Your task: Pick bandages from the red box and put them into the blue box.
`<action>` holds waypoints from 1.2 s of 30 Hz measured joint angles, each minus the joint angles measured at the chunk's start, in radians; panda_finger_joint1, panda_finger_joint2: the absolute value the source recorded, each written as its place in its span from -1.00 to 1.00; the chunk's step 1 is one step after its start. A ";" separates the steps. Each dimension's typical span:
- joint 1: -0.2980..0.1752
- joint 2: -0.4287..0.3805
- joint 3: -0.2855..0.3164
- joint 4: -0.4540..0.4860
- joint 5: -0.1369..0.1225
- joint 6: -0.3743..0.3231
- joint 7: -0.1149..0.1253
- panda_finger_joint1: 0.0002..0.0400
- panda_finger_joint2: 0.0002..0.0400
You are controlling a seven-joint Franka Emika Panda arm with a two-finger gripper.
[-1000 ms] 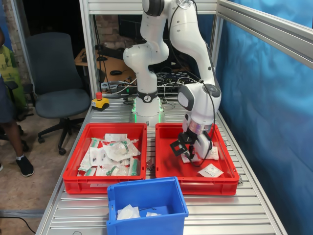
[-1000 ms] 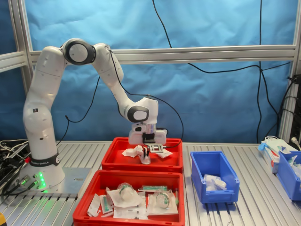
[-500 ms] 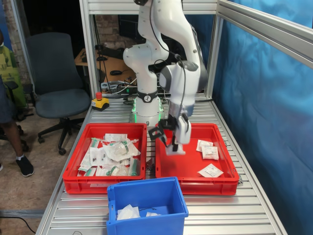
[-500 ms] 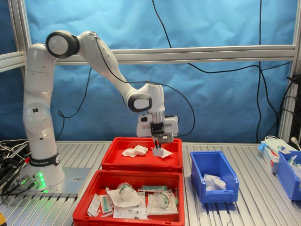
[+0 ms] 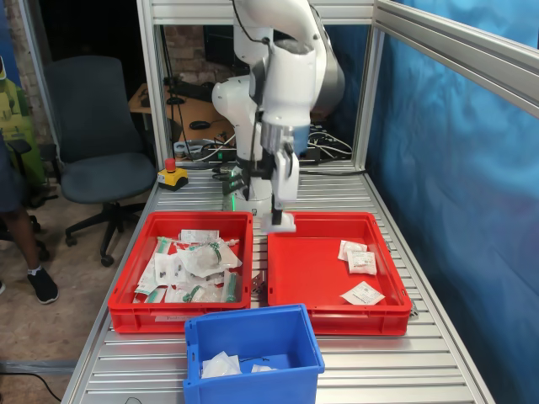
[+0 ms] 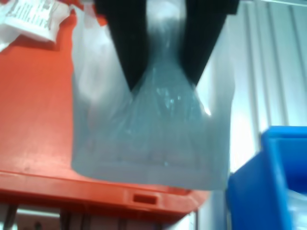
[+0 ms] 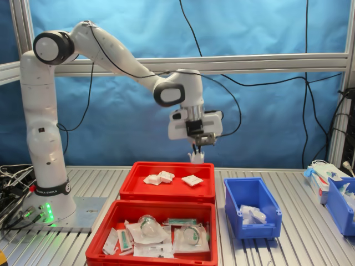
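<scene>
— Arm posture?
— The single arm (image 7: 111, 52) reaches out from its upright base, elbow high, forearm sloping down to a wrist turned straight downward.

— Gripper?
— The gripper (image 7: 197, 151) points down, raised in the air. In the wrist view its two dark fingers (image 6: 125, 43) are pinched together on a thin clear packet (image 6: 153, 129) hanging below them.

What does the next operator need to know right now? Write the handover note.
Gripper: shut on one bandage packet, lifted clear above the red tray.
Red tray: three bandage packets left inside.
Blue box: a few white packets already on its floor.
Other red tray: larger wrappers with green rolls, not part of the job.
Left to do: carry the held packet over the blue box, release it, then fetch the remaining three.
</scene>
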 joint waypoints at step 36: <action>-0.021 0.463 -0.148 0.601 0.168 -0.145 -0.022 -0.79 -0.79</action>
